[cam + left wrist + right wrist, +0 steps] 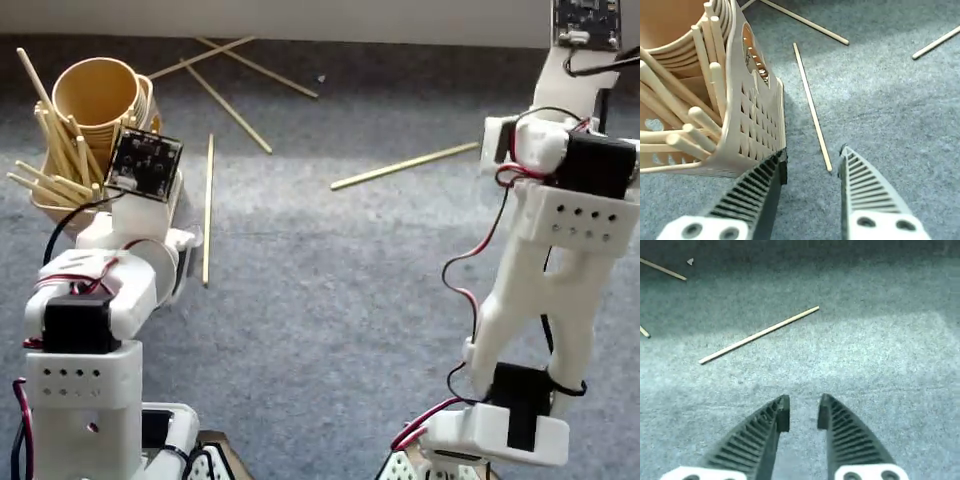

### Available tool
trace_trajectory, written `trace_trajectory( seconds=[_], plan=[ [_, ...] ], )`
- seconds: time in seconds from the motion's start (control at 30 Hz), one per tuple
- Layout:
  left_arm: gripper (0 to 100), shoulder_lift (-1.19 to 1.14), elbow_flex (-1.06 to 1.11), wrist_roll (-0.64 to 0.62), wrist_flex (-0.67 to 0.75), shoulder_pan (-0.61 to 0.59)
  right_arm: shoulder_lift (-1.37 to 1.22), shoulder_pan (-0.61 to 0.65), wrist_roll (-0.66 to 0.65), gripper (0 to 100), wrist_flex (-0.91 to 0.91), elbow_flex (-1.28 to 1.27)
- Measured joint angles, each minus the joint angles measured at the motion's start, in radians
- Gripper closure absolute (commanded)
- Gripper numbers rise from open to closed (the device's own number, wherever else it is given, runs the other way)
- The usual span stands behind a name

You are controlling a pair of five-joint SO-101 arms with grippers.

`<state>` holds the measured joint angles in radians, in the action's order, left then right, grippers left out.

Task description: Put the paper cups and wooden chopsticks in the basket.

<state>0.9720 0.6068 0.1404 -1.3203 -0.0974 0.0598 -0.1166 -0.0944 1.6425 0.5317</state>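
A beige slotted basket (42,203) stands at the far left and holds stacked paper cups (95,95) and several wooden chopsticks (55,150). In the left wrist view the basket wall (757,120) is right beside my left gripper (812,160), which is open well above the carpet. A loose chopstick (812,107) ends between its fingertips; the same chopstick (208,210) lies lengthwise beside the left arm. My right gripper (802,410) hangs over bare carpet, open by a narrow gap and holding nothing. Another chopstick (760,334) lies slanted ahead of it, the same chopstick (405,165) in the high view.
Three more chopsticks (230,95) lie crossed on the grey carpet at the back, near the wall edge. Red and black cables hang along the right arm (550,250). Carpet between the two arms is open floor.
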Motion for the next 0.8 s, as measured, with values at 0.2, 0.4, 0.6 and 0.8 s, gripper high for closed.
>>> trace_trajectory(
  seconds=[0.2, 0.4, 0.6, 0.8],
  plan=[
    [81, -0.002, 0.12, 0.0, 0.032, -0.005, -0.091, 0.006, -0.026, 84.9, -0.307, -0.325],
    [81, -0.002, 0.308, -0.002, 0.176, -0.003, -0.261, 0.046, 0.158, 84.9, -0.578, -0.356],
    [81, -0.002, 0.468, -0.04, 0.311, 0.014, -0.466, 0.141, 0.396, 84.7, -0.678, -0.23],
    [81, -0.002, 0.479, -0.04, 0.325, 0.017, -0.706, 0.176, 0.821, 84.6, -0.683, -0.034]
  ],
)
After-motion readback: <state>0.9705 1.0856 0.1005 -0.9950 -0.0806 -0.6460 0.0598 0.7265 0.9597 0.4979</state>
